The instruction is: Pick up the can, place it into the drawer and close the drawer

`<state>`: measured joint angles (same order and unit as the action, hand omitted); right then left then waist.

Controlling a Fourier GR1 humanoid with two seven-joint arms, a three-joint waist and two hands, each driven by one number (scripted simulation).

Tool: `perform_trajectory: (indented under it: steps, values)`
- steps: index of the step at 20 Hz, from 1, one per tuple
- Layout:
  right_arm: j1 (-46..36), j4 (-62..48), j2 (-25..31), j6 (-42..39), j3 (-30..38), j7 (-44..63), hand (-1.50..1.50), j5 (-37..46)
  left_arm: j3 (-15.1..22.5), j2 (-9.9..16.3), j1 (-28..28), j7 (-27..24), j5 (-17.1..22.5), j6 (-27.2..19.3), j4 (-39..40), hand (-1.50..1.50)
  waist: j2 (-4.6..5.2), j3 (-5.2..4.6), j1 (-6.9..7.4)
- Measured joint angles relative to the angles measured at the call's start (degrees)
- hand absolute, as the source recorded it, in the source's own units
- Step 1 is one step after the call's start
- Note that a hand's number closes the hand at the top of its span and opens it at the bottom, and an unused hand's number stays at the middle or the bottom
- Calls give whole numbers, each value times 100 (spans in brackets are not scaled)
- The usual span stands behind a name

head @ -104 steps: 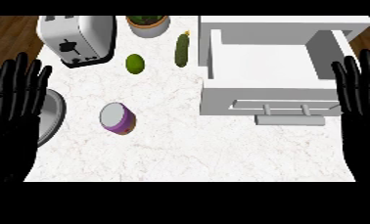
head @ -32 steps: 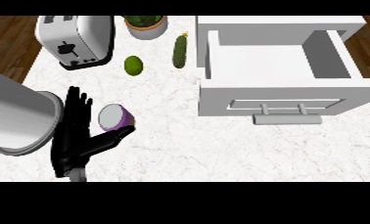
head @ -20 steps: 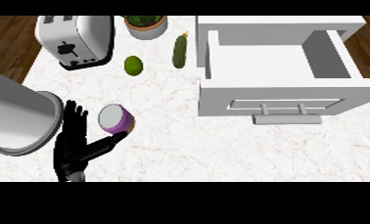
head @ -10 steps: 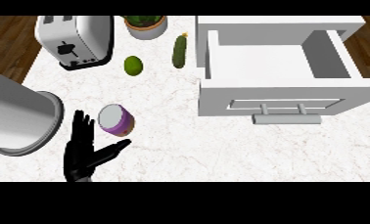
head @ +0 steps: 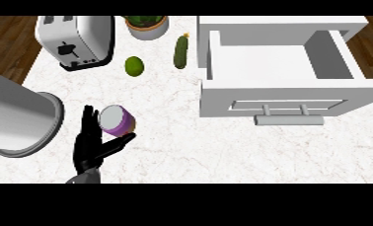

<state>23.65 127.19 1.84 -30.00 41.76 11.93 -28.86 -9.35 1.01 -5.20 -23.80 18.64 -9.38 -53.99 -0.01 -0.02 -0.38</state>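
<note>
The can (head: 116, 120), purple with a pale top, stands on the marble counter at the lower left. My left hand (head: 93, 147) is right against it: straight fingers rise along the can's left side and the thumb reaches under its lower right. The fingers are not curled round it. The white drawer (head: 218, 64) is pulled open at the right, with nothing showing in its grey inside. Its front panel carries a bar handle (head: 288, 120). My right hand is out of view.
A toaster (head: 76, 40) stands at the back left, with a potted plant (head: 146, 25) beside it. A green round fruit (head: 134, 65) and a cucumber (head: 180, 52) lie between the can and the drawer. A large grey cylinder (head: 22, 121) fills the left edge.
Both hands first rested at the view's edges. The right one has left the view. The left hand came in beside the can and has since dropped a little, its thumb now under the can.
</note>
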Motion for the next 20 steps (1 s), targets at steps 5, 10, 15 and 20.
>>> perform_trajectory:
  steps: [5,10,15,20]
  values:
    - [-82,-77,29,-133,136,37,-150,-35,-124,-54,-326,-307,251,122,555,150,1,-1,-4]
    - [-52,-87,-27,-267,250,69,-150,-150,-220,18,-679,-339,440,491,915,150,2,-1,-10]
    - [11,80,-67,-159,159,240,-150,-291,-95,9,-913,-233,465,729,858,150,-1,1,-6]
    - [143,194,-135,-66,48,197,-150,-303,23,98,-1028,-86,502,955,477,150,-6,2,1]
